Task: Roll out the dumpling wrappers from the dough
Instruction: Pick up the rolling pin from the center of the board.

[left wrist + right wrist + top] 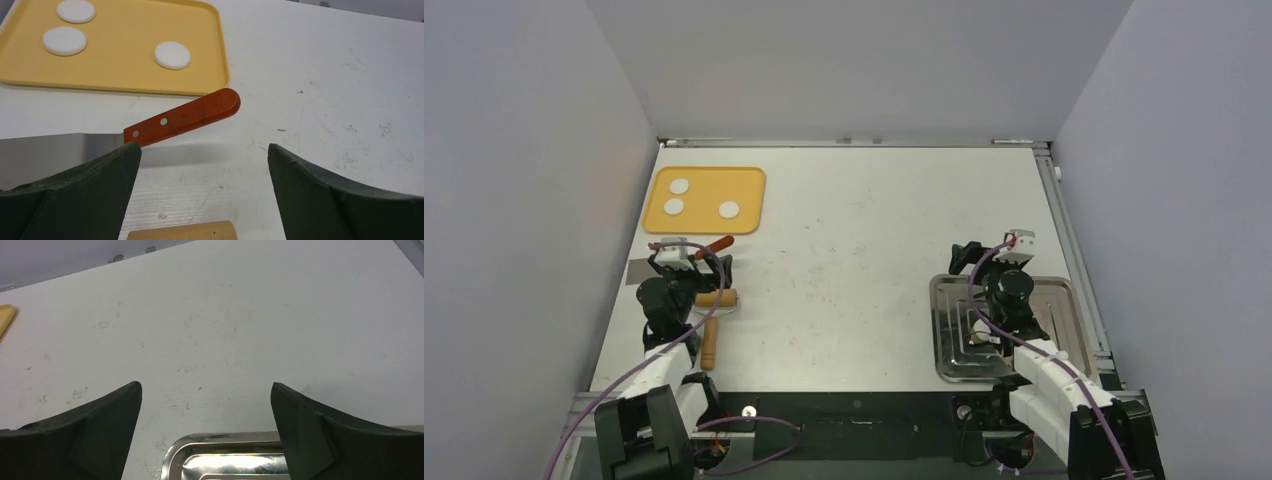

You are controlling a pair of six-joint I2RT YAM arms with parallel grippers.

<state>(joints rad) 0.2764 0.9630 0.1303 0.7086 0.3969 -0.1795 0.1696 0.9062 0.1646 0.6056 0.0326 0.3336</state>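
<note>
- There is one yellow tray point(704, 222) on the white surface point(854, 260); I use it as the landmark.
- Three pieces of the dough point(76, 11) point(64, 40) point(172, 55) lie on the yellow tray, each one a small white round lump. None of them touches another.
- One scraper point(182, 117) with a red-brown handle and a metal blade lies just beside the near edge of the yellow tray.
- One wooden roller point(710, 345) lies nearer to the arms than the scraper, on the near side of the yellow tray.
- One metal tray point(1064, 300) lies well apart from the yellow tray, on the right side.
- The left pincer point(205, 150) hangs near the yellow tray, over the scraper and the roller. Its jaws are spread wide and hold nothing.
- The right pincer point(206, 387) is well apart from the yellow tray, above the far edge of the metal tray. Its jaws are also spread wide, with nothing between them.
</note>
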